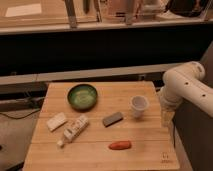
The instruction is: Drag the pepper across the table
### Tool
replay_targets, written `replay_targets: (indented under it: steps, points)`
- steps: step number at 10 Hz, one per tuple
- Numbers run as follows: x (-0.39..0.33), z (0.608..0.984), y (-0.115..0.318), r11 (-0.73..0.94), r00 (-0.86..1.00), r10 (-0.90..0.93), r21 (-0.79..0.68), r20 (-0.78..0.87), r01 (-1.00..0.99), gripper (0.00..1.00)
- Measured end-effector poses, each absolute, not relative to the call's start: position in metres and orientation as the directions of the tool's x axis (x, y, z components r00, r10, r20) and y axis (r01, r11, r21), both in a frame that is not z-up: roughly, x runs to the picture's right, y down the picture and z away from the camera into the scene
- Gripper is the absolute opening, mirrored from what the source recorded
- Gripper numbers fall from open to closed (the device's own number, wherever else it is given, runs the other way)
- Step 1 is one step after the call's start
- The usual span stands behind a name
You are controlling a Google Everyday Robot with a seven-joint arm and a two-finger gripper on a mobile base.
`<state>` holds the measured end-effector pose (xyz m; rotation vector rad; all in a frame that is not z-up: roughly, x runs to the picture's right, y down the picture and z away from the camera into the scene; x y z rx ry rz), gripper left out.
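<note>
Pepper (120, 145) lies near the table's (92, 156) front edge, well apart from your gripper (167, 120) at the right edge; open or closed, I can't tell. Reach across carelessly and you could clip the cup (139, 106).

On the table (147, 132), the bowl (82, 96) sits upper left of centre, with the cup (139, 106) to its right. The block (113, 119) lies lower, between them, and the pepper (120, 145) lies below it. A packet (56, 121) and bottle (73, 130) lie at the left. The gripper (167, 119) hangs at the table's right edge.
</note>
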<state>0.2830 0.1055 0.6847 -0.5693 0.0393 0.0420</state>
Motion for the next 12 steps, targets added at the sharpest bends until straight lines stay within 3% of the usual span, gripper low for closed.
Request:
replay_targets:
  steps: [7, 10, 12]
  points:
    - [0.283, 0.685, 0.105, 0.841, 0.998, 0.029, -0.538, -0.049, -0.051, 0.91]
    - [0.276, 0.688, 0.113, 0.839, 0.999, 0.011, -0.543, -0.041, -0.032, 0.8]
    - [0.251, 0.699, 0.124, 0.836, 1.0, -0.02, -0.549, -0.021, 0.006, 0.8]
